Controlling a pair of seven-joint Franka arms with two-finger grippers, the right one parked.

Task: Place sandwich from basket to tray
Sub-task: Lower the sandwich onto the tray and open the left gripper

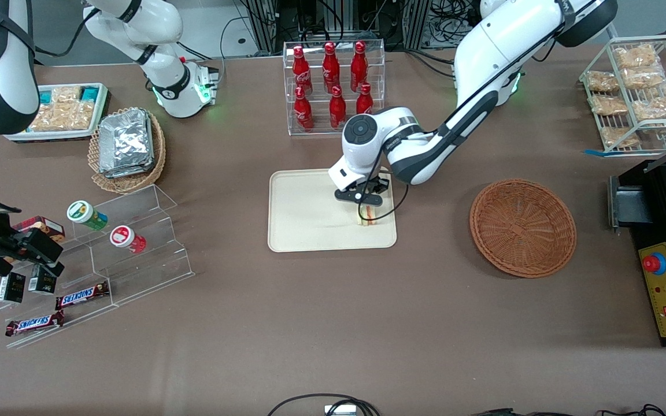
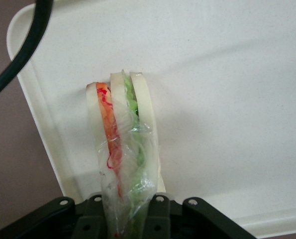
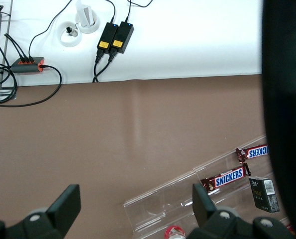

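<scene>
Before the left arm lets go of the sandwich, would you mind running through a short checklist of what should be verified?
1. Sandwich held by the end effector: ok, it is clamped between the fingers.
2. Sandwich over the tray, not the table: ok, the wrist view shows tray surface all around it.
3. Clearance from the tray's rim: ok, though it sits close to the edge nearest the basket.
4. Sandwich resting on the tray surface: cannot tell; contact is not visible.
5. Basket emptied: ok, nothing lies in it.
6. Landing spot free of other items: ok, nothing else is on the tray.
</scene>
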